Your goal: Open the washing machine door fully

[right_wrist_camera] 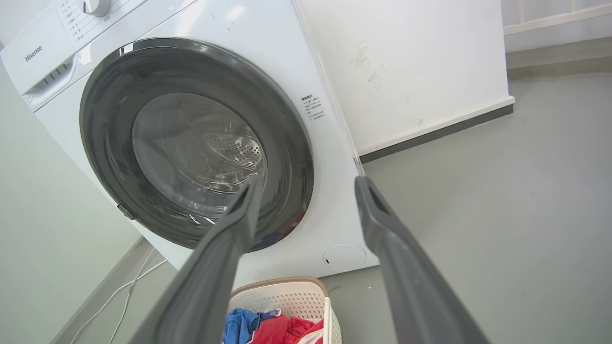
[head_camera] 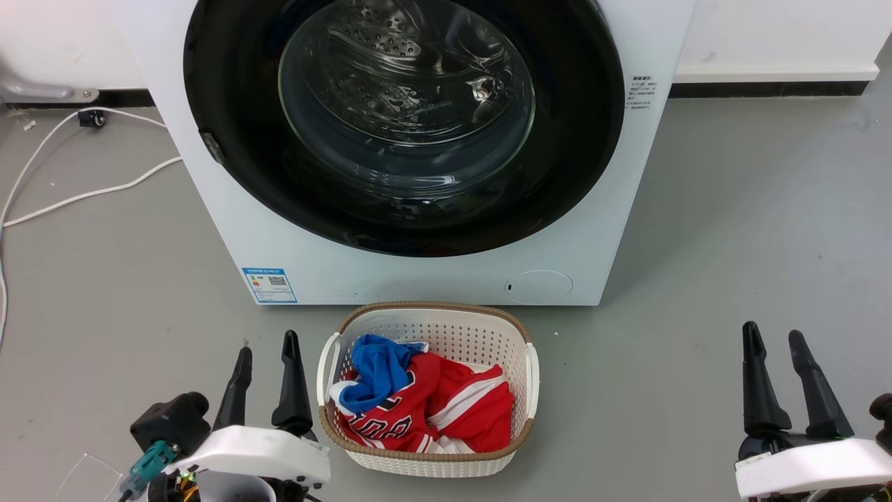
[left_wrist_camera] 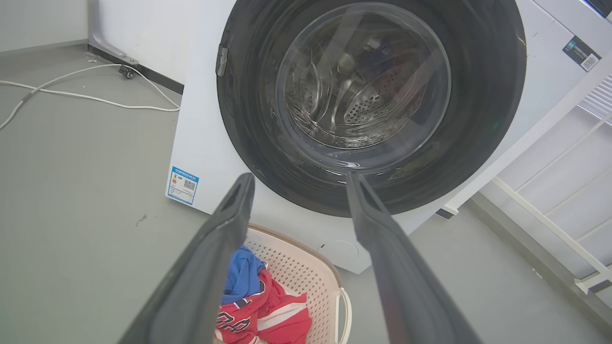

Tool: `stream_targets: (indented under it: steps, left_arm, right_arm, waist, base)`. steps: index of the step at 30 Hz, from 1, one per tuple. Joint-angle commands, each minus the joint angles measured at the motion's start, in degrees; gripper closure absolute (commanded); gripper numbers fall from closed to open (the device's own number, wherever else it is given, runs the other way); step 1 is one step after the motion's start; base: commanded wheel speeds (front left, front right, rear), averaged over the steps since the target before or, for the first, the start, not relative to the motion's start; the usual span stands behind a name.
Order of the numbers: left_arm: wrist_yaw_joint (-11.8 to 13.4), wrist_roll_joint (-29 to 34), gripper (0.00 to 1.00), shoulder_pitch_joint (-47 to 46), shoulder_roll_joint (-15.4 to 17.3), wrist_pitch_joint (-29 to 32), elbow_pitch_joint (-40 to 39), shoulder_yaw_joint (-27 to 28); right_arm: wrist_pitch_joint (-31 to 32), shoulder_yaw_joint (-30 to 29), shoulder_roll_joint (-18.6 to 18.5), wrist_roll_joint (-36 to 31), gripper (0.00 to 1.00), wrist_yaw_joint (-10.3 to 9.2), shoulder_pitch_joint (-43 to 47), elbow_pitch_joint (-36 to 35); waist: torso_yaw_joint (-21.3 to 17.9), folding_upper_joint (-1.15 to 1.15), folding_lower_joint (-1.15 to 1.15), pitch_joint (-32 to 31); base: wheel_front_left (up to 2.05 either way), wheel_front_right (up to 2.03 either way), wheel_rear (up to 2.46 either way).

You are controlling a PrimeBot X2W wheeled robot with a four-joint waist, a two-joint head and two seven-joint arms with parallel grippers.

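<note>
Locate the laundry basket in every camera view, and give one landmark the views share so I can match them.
Head view: laundry basket at lower centre, just below the washing machine.
Left wrist view: laundry basket at the bottom edge, slightly left of centre, cut off.
Right wrist view: laundry basket at the bottom edge, near centre, cut off.
Shared landmark: the small round cap low on the machine's front, just beyond the basket.

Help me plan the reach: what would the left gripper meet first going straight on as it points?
Probably the washing machine door, at its lower black rim; the open left gripper aims there. Depth is unclear.
</note>
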Motion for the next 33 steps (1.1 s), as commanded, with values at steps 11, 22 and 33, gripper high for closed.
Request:
stream_targets:
  steps: [11, 22, 33]
  left_arm:
    - [0.26, 7.18, 0.0, 0.77, 0.17, -2.03, -1.4, -1.29]
    - [0.39, 12.6, 0.0, 1.29, 0.03, -3.56, -1.61, -2.12]
    - [0.52, 17.1, 0.0, 2.04, -0.05, -4.66, -1.77, -2.21]
  right_arm:
    - [-1.97, -0.01, 0.04, -6.62, 0.0, 0.13, 1.22, -2.54]
    - [-3.38, -0.15, 0.08, -11.39, 0.0, 0.13, 2.29, -4.17]
    - [-4.64, 0.28, 0.13, -15.04, 0.0, 0.14, 3.33, -5.5]
  waist:
    - [-0.01, 0.0, 0.0, -0.04]
    - [0.05, 0.0, 0.0, -0.18]
    - [0.04, 0.0, 0.0, -0.14]
  base:
    - [0.0, 0.0, 0.0]
    - [0.0, 0.0, 0.0]
    - [0.0, 0.0, 0.0]
